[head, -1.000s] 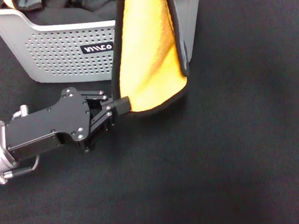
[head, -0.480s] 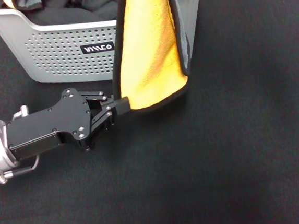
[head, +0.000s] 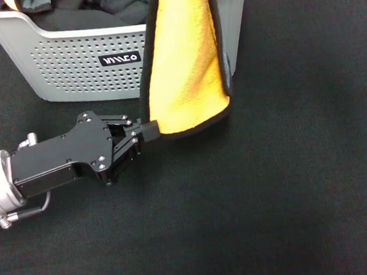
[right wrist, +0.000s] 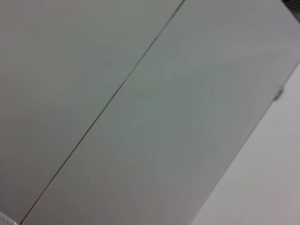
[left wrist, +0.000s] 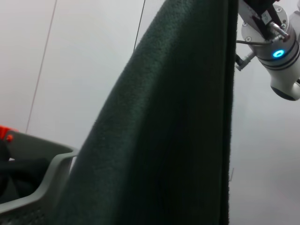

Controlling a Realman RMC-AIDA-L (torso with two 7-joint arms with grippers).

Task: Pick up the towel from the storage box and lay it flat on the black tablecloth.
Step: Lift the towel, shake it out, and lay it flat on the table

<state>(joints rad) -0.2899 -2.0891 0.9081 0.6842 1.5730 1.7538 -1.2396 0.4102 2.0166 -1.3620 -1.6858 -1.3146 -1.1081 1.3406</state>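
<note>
Now | towel hangs lengthwise before storage box, above black tablecloth | left gripper fingers clamped on its lower corner | right gripper unseen, upper end out of frame | advice: draw corner outward, keep edge taut, lower flat.

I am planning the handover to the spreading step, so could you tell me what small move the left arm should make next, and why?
Probably draw the left claw leftward, away from the storage box, to spread the towel. It pinches the towel's lower-left corner well above the black tablecloth, while the towel hangs from above in front of the box, held up from out of the head view, narrow and not yet flat.
</note>
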